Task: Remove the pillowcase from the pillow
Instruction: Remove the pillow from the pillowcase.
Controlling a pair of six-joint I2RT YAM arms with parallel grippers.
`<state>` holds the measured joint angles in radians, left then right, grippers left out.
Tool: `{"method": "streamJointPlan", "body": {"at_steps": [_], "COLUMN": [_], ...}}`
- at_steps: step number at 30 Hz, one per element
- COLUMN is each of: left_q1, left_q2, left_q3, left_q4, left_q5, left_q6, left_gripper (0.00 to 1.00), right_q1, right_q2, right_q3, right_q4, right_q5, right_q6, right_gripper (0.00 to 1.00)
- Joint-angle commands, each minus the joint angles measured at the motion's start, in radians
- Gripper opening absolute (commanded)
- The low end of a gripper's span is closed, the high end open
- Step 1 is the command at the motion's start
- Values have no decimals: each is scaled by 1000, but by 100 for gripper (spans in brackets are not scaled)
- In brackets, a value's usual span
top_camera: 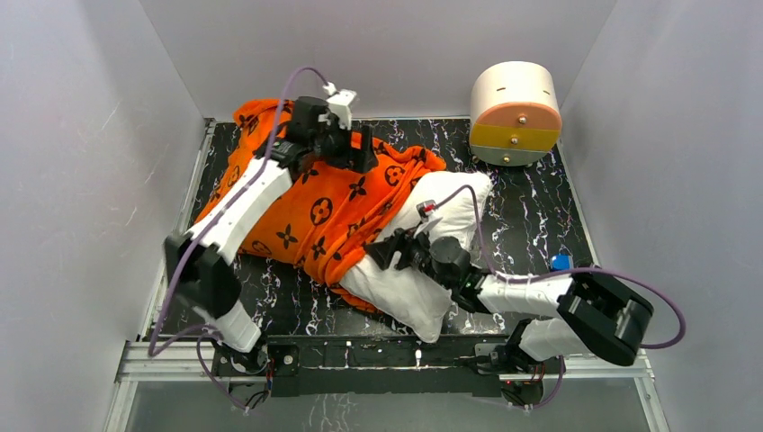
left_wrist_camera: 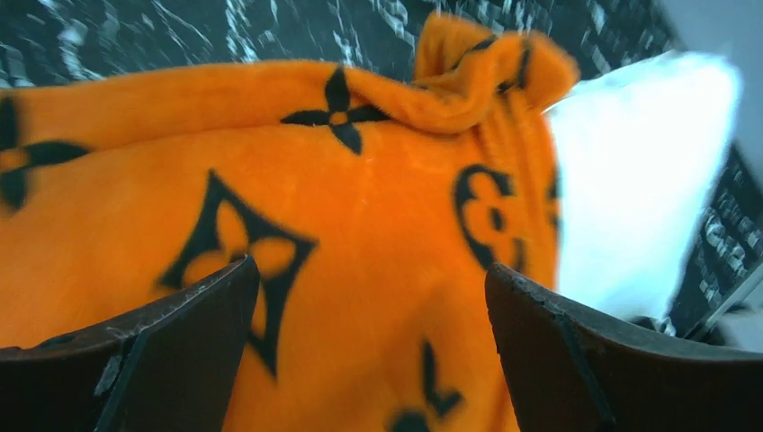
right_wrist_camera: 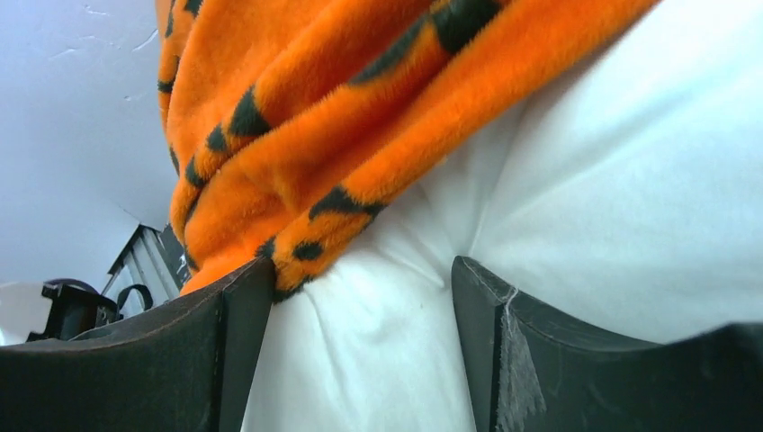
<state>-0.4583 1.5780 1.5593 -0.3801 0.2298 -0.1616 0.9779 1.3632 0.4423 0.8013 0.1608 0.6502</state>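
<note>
At the near edge of the black marbled worktop [top_camera: 531, 216] stand the bases of the left arm [top_camera: 243, 202] and the right arm [top_camera: 540, 297]. The orange monogram pillowcase [top_camera: 310, 211] lies bunched from the middle toward the far left corner, covering the left part of the white pillow [top_camera: 405, 292]. The pillow's bare end reaches toward the near edge, just right of centre. The round drawer box [top_camera: 515, 112] sits well apart in the far right corner. The left gripper [left_wrist_camera: 369, 279] is over the far side of the pillowcase, its fingers spread wide over the plush. The right gripper [right_wrist_camera: 360, 270] is on the bare pillow beside the pillowcase hem, jaws apart, white fabric bulging between them. A small blue object [top_camera: 561, 263] lies near the right edge.
</note>
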Motion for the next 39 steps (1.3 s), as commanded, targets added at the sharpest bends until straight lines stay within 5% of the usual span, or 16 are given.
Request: {"method": "streamJointPlan", "body": {"at_steps": [1, 4, 9, 16, 21, 25, 30, 34, 36, 39], "left_q1": [4, 7, 7, 10, 10, 9, 9, 9, 9, 9], "left_q2": [238, 315, 245, 38, -123, -197, -258, -287, -295, -296], "left_q3": [124, 156, 55, -149, -290, -337, -374, -402, -404, -403], "left_q4": [-179, -266, -252, -99, 49, 98, 97, 104, 105, 105], "left_q5": [188, 255, 195, -9, -17, 21, 22, 9, 10, 31], "left_q6": [83, 83, 106, -65, -170, -202, -205, -212, -214, -197], "left_gripper": [87, 62, 2, 0, 0, 0, 0, 0, 0, 0], "right_q1": [57, 57, 57, 57, 44, -32, -291, -368, -368, -368], "right_q2": [15, -6, -104, -349, -497, -446, -335, -288, -262, -255], "right_q3": [-164, -123, -42, 309, 420, 547, 588, 433, 382, 371], "right_q4": [-436, -576, -739, -1134, -1200, -1370, -1341, -1120, -1053, -1024], "right_q5": [75, 175, 282, 433, 642, 719, 333, -40, -87, -54], "right_q6": [-11, -34, 22, -16, -28, 99, 101, 229, 268, 258], "right_gripper": [82, 84, 85, 85, 98, 99, 99, 99, 87, 52]}}
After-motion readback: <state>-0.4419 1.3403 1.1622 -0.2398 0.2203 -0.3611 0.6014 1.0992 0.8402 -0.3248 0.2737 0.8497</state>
